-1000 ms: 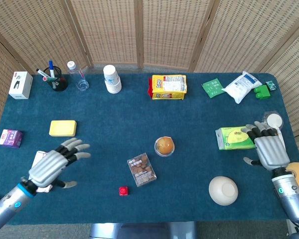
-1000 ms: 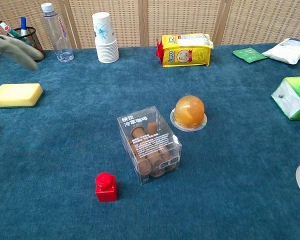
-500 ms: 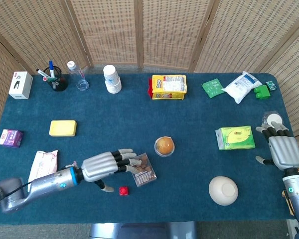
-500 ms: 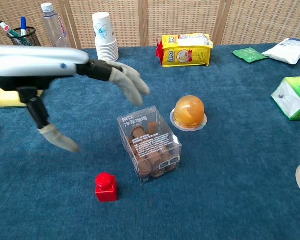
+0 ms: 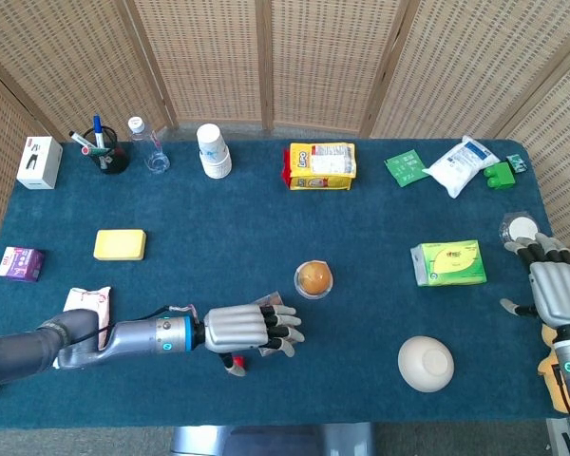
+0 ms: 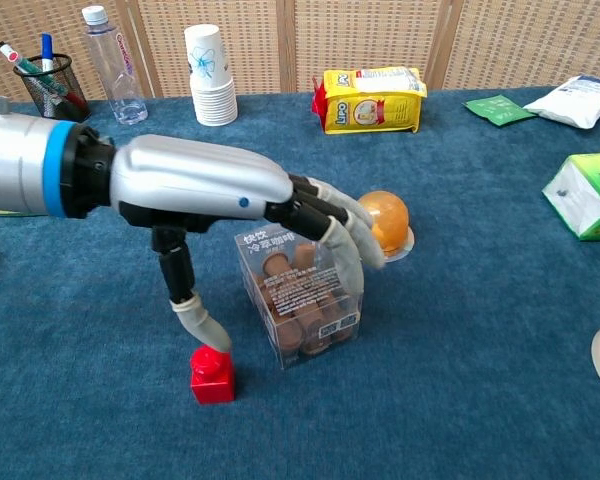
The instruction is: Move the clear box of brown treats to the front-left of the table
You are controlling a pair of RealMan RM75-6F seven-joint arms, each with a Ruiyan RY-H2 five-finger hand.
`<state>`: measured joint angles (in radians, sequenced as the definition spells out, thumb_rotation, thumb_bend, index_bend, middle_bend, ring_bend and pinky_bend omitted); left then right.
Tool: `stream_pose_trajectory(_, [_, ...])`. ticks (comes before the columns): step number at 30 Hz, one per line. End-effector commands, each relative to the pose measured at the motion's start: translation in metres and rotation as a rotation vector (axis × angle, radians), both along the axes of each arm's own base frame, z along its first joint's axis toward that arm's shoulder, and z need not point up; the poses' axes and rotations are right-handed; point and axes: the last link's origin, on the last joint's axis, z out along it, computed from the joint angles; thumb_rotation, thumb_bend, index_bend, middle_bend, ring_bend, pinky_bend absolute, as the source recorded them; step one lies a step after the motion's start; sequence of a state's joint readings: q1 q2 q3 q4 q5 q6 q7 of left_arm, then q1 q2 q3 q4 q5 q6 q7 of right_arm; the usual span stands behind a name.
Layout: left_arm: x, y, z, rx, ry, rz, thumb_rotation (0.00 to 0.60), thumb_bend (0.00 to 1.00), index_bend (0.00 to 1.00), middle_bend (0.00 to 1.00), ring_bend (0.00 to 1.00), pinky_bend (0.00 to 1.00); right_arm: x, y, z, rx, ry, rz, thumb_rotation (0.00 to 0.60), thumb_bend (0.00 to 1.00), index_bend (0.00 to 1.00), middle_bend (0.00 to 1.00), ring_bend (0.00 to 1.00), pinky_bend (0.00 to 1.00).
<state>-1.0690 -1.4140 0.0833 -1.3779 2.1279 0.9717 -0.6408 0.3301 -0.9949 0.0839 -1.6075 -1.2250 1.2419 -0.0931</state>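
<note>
Now over its target, the robot's left hand [image 6: 220, 195] has swept in from the bench's left edge within the past second and arches across the clear box of brown treats [image 6: 300, 290], fingers [image 6: 345, 235] draped over the top and far side, the thumb reaching down toward a small red block [image 6: 212, 375] at the near left. Whether the fingers press the box yet cannot be told; the hand looks spread wide around it, not closed, and the box sits where it was, near the bench's front centre, just beside a round orange-brown pastry in a shallow clear cup [image 6: 380, 225]. That reach suggests the grasp is about to begin; the carry to the front-left has not started. The right hand [image 5: 556, 290] has drawn back to the bench's right edge, empty, fingers loosely extended. The box is a rigid, glossy plastic oblong with a printed label, its round brown pieces visible through the walls; such slick sides may slip in pale-tipped black fingers. The bench [image 5: 190, 218] wears a napped dark-blue cloth. A pale domed bowl [image 5: 426, 363] lies overturned front-right; a soft yellow sponge [image 5: 120, 244] lies left.
</note>
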Motion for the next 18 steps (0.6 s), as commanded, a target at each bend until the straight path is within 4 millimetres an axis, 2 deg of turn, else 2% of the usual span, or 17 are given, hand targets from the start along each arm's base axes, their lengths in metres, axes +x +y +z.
stream_pose_trajectory(1, [0.004, -0.001, -0.007, -0.012, 0.012, -0.015, 0.600, 0.16, 0.26, 0.17, 0.02, 0.00, -0.001, 0.001, 0.002, -0.005, -0.002, -0.001, 0.600, 0.01, 0.22, 0.21, 0.09, 0.15])
stream_pose_trajectory(8, [0.010, 0.002, -0.016, 0.036, 0.054, -0.097, 0.600, 0.16, 0.30, 0.20, 0.03, 0.00, -0.003, 0.003, 0.005, -0.018, -0.018, -0.002, 0.600, 0.01, 0.22, 0.21, 0.09, 0.15])
stream_pose_trajectory(18, [0.020, 0.010, -0.025, 0.053, 0.104, -0.104, 0.600, 0.16, 0.33, 0.20, 0.03, 0.00, -0.005, 0.005, 0.009, -0.033, -0.035, -0.007, 0.600, 0.01, 0.22, 0.21, 0.09, 0.15])
